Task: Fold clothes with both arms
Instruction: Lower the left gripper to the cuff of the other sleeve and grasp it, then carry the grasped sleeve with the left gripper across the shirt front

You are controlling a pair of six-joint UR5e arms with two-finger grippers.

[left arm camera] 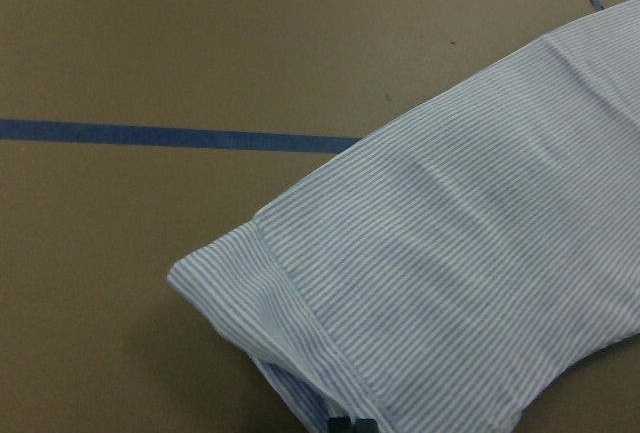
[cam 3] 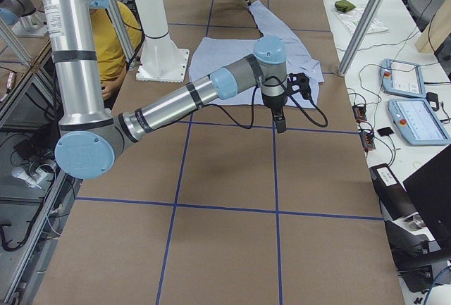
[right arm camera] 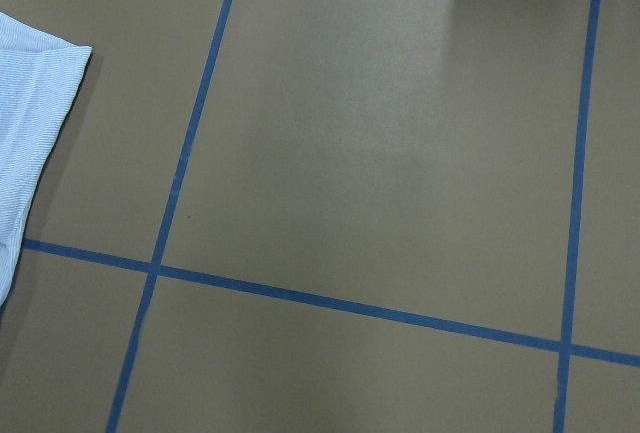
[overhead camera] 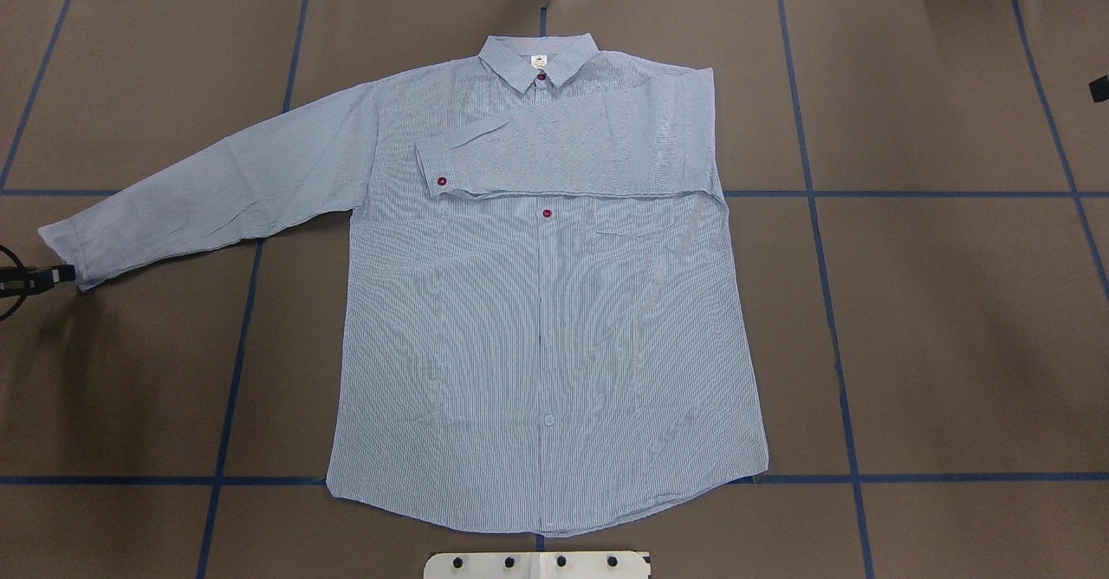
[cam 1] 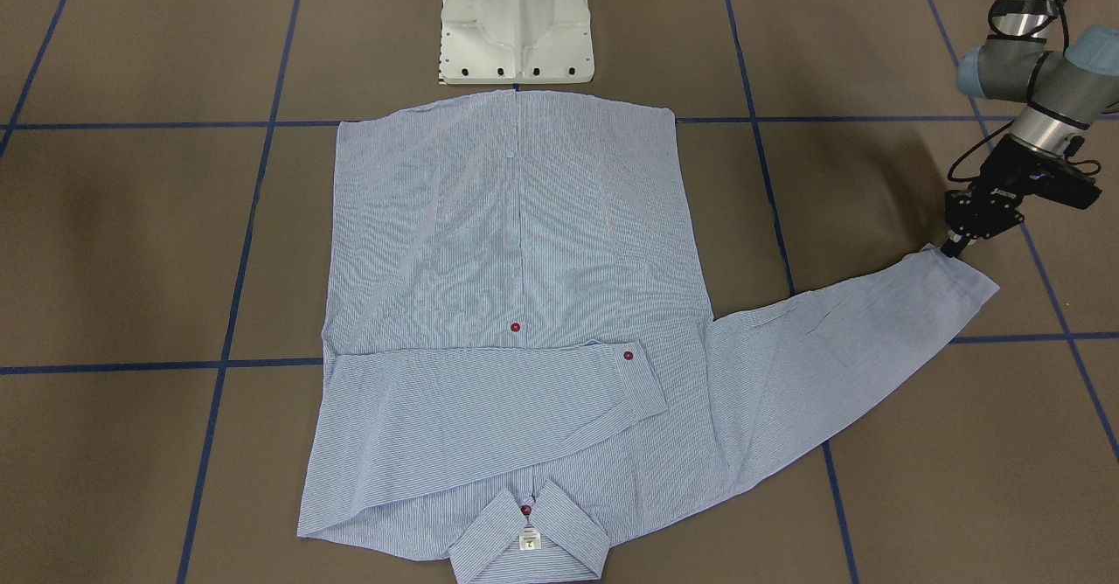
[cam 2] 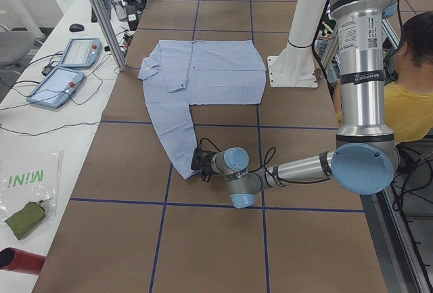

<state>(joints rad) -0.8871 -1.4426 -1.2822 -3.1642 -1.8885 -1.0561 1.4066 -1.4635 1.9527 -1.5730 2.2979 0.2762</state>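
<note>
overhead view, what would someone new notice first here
The striped shirt lies flat and buttoned in the middle of the brown table, with a folded sleeve across its chest and an outstretched sleeve reaching toward the robot's left. The left gripper has its tips at the corner of that sleeve's cuff. The right gripper hangs over the table beside the shirt, not touching it.

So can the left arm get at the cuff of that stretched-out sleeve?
Yes. The left gripper sits right at the corner of the cuff, and nothing lies on or against that cuff to block it. It has closed on the fabric.
</note>
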